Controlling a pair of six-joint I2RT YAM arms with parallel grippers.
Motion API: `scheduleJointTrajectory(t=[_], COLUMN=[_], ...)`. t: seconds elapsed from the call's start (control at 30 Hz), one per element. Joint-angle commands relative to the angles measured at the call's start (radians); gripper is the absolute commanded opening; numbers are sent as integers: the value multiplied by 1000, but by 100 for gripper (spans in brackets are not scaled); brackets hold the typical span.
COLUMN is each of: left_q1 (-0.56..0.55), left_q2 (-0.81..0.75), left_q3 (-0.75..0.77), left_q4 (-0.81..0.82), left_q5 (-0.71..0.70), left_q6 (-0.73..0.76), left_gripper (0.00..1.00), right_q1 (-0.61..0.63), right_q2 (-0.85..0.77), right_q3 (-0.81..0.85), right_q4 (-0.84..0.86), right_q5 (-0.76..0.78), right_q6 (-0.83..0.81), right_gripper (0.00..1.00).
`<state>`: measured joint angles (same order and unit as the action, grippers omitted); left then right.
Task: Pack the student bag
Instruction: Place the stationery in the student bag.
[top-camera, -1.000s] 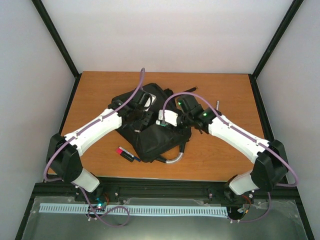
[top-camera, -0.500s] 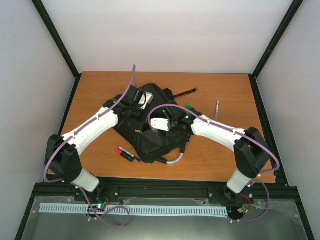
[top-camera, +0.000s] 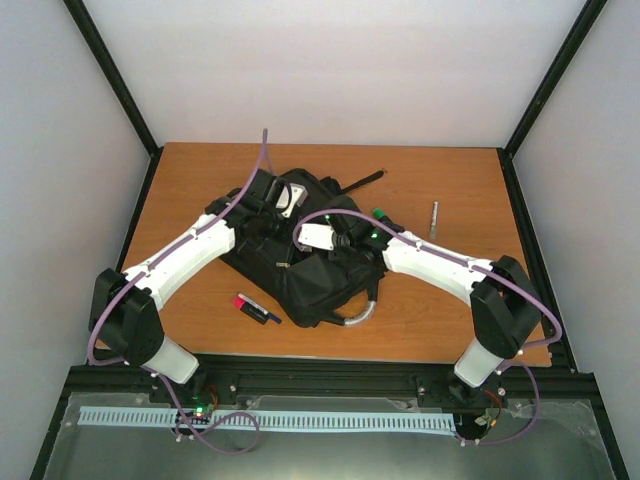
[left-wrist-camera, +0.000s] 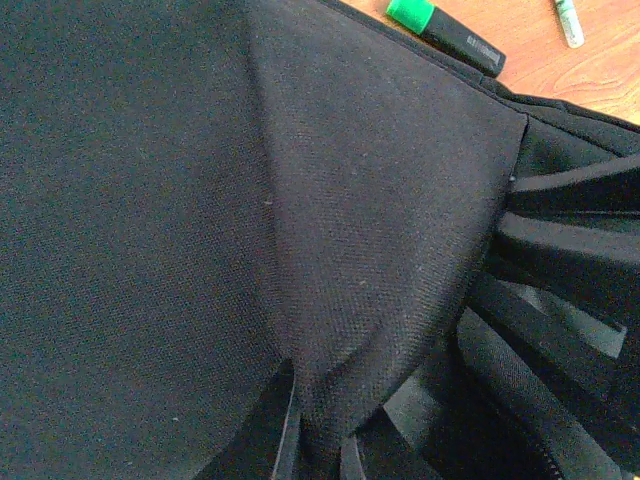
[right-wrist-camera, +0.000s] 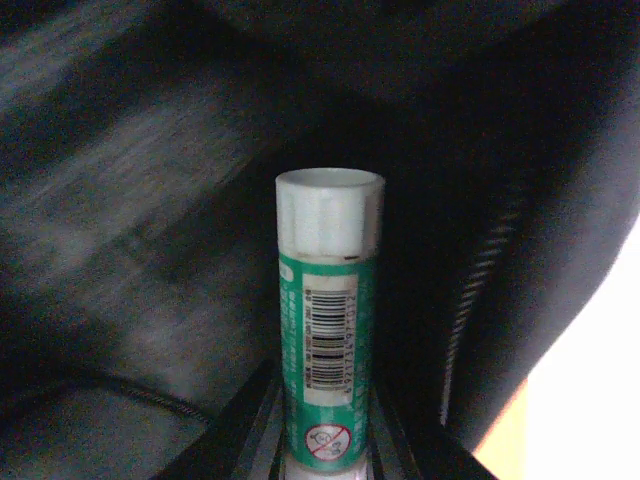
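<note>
The wooden desk (top-camera: 200, 180) carried the student bag (top-camera: 310, 290), a large black fabric backpack that lay crumpled near the desk's middle, with its grey loop handle (top-camera: 360, 314) curling out from the bag's near right corner and a black strap (top-camera: 362, 181) trailing from its far right edge. The left arm reached over the bag's left side, and the left hand (left-wrist-camera: 318, 447) was closed tight on a fold of the bag's black cloth, the fabric pulled up into a taut ridge between the fingers. The right arm came in from the bag's right, and the right hand (right-wrist-camera: 322, 432) was sunk in the bag's dark opening, a zip running along the lip on one side; its fingers were closed partway around a green-and-white glue stick (right-wrist-camera: 328, 300), gripped at its lower end, with the white cap pointing deeper into the bag. Just off the bag's near left edge lay a red-capped marker (top-camera: 243, 302) with a dark pen (top-camera: 268, 316) touching it. A black highlighter with a green cap (left-wrist-camera: 445, 30) rested against the bag's far right edge, and a slim grey pen (top-camera: 434, 217) lay farther to the bag's right, well apart from it.
</note>
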<state>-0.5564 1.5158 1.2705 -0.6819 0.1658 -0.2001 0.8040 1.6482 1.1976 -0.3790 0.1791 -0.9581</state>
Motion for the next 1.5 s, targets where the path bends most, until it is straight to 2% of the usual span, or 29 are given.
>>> scheduleJointTrajectory(t=[0.0,0.1,0.17,0.33,0.5,0.67,0.73,0.9,1.03,1.13,1.27,1.47], left_q1=[7,9,10,14,16,16,16,16,16,16,17,16], left_q2=[-44,-43,-41,-39,-34,-30,-27,-20,0,13,38,59], left_q3=[58,56,58,59,62,62,62,60,64,66,71,71], left_q4=[102,102,99,93,88,87,85,83,73,72,66,65], left_q5=[86,82,77,68,59,53,47,36,23,33,57,64], left_q6=[-27,-28,-28,-29,-28,-26,-25,-24,-27,-31,-33,-35], left_gripper=[1,1,1,1,1,1,1,1,1,1,1,1], right_q1=[14,14,14,11,-18,-69,-86,-111,-111,-110,-111,-111], right_q2=[-26,-26,-34,-104,-187,-201,-191,-144,-88,-44,10,51], right_q3=[2,-3,-10,-51,-60,-75,-60,-17,-42,-78,-77,-8], right_q4=[112,132,132,120,46,1,-29,-126,-113,-50,99,289], right_q5=[39,50,57,61,11,-49,-99,-287,-304,-271,-256,-254], right_q6=[-2,28,41,71,125,164,192,299,327,331,392,517], right_gripper=[15,37,46,52,53,53,50,29,27,25,17,16])
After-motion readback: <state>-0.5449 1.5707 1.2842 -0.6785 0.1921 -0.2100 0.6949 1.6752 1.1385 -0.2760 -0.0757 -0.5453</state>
